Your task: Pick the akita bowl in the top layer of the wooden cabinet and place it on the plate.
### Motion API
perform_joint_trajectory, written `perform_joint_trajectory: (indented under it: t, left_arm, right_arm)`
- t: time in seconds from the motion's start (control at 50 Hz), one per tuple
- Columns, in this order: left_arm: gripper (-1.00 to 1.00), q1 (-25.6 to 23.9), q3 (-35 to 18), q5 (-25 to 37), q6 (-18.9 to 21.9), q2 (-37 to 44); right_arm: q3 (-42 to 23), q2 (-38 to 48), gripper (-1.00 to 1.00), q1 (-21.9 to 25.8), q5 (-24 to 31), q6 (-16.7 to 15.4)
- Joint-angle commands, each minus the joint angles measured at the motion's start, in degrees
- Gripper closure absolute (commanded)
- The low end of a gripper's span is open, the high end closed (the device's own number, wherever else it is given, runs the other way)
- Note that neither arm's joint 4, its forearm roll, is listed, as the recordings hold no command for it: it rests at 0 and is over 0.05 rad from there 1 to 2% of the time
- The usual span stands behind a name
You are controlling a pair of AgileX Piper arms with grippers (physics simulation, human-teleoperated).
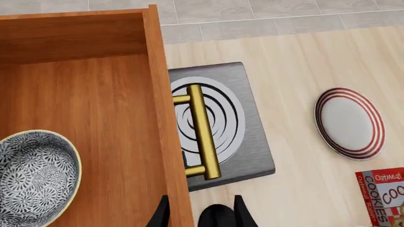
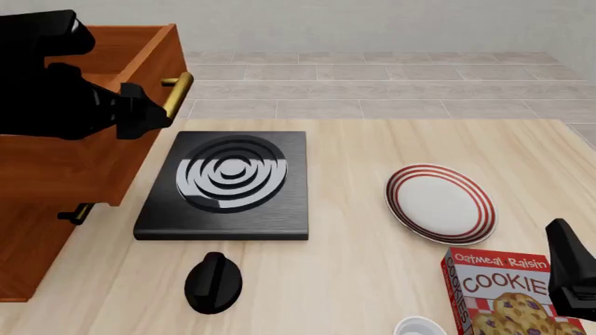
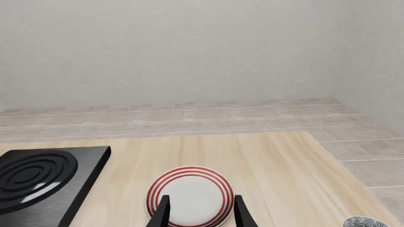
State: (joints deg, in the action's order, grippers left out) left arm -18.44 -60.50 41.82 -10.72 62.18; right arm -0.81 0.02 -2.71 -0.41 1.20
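Left wrist view: akita bowl (image 1: 35, 177) seen inside the top layer (image 1: 94, 118).
The left gripper (image 1: 200, 215), fingers spread and empty, is held above the drawer's front edge, bowl just beside.

SETTING: SIMULATED KITCHEN

Rendered scene w/ kitchen fittings. Black stove (image 2: 223, 185) w/ grey rings sits on a pale wood table (image 2: 354, 279). Tableware: red-ringed plate (image 2: 440, 202), speckled bowl (image 1: 35, 177) in a wooden cabinet (image 2: 65, 160) drawer. Food pkg: cookie box (image 2: 507, 296). Grey tiled floor (image 2: 373, 77), plain wall (image 3: 189, 47) behind.
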Motion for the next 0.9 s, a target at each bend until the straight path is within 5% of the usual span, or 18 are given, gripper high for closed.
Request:
perform_joint_trajectory:
  t: [0.02,0.9]
  left_arm:
    - [-1.00,-1.92,-0.25,-0.15,0.67,1.55]
    - [-1.00,-4.73,-4.53,1.27,-0.79,1.71]
  right_arm:
    - [-0.04,0.00,-1.00,-0.07,-0.02,0.05]
    - [-0.08,0.00,-1.00,0.05,-0.04,-0.05]
